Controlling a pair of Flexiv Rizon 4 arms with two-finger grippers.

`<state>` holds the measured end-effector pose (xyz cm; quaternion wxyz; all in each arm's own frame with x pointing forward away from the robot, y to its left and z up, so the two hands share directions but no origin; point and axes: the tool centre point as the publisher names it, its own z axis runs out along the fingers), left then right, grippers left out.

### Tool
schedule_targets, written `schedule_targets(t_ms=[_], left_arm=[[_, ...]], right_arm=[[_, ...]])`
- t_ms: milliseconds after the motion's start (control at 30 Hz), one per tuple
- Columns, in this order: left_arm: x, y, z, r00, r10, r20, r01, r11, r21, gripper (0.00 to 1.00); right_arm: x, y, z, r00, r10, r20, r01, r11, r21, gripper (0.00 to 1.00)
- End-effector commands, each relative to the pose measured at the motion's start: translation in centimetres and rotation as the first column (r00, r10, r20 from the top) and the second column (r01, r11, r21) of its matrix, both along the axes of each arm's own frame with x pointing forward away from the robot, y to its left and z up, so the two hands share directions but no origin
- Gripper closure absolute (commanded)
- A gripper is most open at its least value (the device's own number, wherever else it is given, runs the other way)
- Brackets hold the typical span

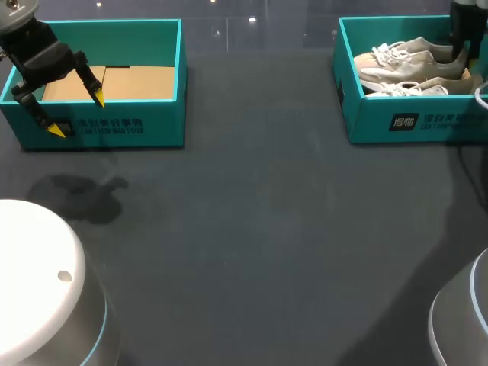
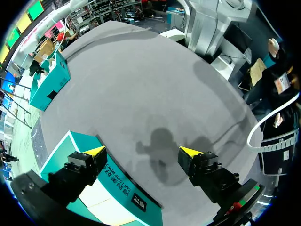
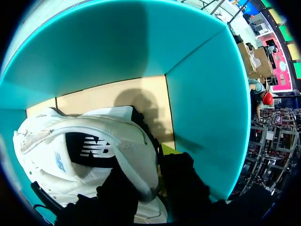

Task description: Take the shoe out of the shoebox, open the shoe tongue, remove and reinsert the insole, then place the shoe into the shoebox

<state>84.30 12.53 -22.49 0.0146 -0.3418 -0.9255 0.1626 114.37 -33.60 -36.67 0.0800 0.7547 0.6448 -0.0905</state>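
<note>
Shoes first: a pair of white and beige lace-up sneakers lies on its side inside the teal cardboard shoebox at the upper right of the head view, heels toward the right edge of the frame. My right arm drops in from the upper right corner, straight down into that box at the heel end.

The right wrist view looks into the same box: teal walls, tan cardboard floor, and one white sneaker with a dark logo patch on its heel. The right gripper has its black fingers close together with the padded heel rim pinched between them, one finger inside the collar and the other, with a bit of yellow tip showing, on the outside. So it looks clamped on the heel. From the head view I can't tell which shoe of the pair that is.

The left gripper hangs over the front left corner of a second teal cardboard box at the upper left, which holds only its tan floor. Its yellow fingertips are wide apart with nothing between them, one above the box's front wall, the other above the dark grey table.
</note>
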Motion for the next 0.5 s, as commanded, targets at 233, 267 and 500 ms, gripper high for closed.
schedule_targets(t_ms=[233,267,500], left_arm=[[0.0,0.0,0.0,1.000,0.000,0.000,0.000,1.000,0.003,0.00],[0.0,0.0,0.0,1.000,0.000,0.000,0.000,1.000,0.003,0.00],[0.0,0.0,0.0,1.000,0.000,0.000,0.000,1.000,0.003,0.00]], right_arm=[[0.3,0.1,0.4,1.000,0.001,0.003,-0.001,1.000,0.004,0.61],[0.3,0.1,0.5,1.000,0.001,0.005,-0.001,1.000,0.002,0.61],[0.2,0.3,1.2,1.000,0.004,0.017,-0.004,1.000,0.002,0.56]])
